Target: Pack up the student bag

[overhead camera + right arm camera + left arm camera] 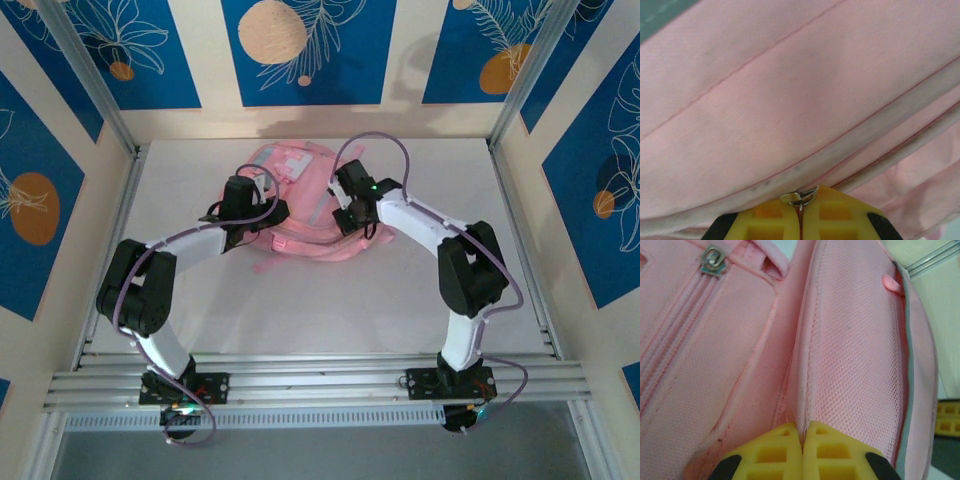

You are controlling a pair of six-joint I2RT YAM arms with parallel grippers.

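A white tabletop (330,310) carries the pink student bag (300,170), which lies toward the far middle between two robot arms. The left gripper (802,432) is clamped tight on a fold of the bag's pink mesh fabric. The right gripper (801,206) is pinched together on a small metal zipper pull (796,197) — right at a seam of the bag.

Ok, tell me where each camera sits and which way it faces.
Top external: above and behind the bases, looking down at the table; the left arm and right arm reach the student bag.
Left wrist: facing along the left end effector, shut on a bag fold.
Right wrist: facing along the right end effector, pinching a zipper pull.
Shared: both wrist views show pink bag fabric.
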